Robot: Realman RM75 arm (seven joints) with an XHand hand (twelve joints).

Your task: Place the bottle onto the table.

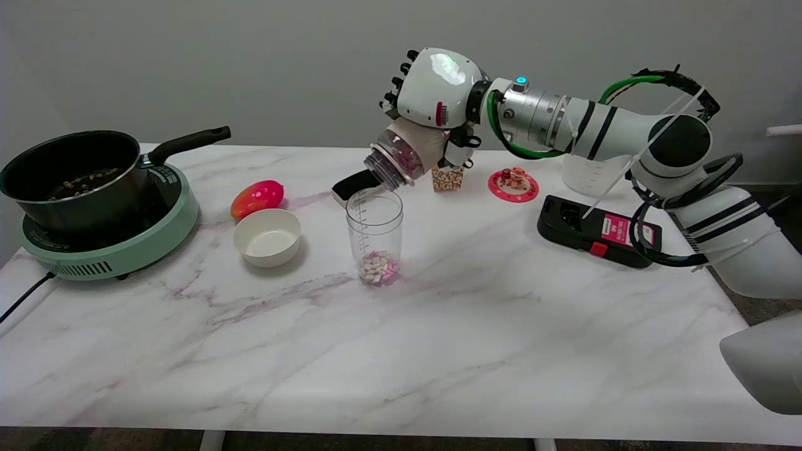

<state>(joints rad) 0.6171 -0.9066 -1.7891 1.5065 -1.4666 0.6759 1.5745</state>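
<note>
Held tilted, mouth down over the cup (374, 235), by the right hand (432, 88), fingers wrapped round its body: bottle (401, 156) probably light, stiff, slippery.

The right hand (432, 88) covered much of the bottle (401, 156). The pot (69, 172) held something dark (too small to identify), and the cord (25, 297) ran off the left edge.
</note>
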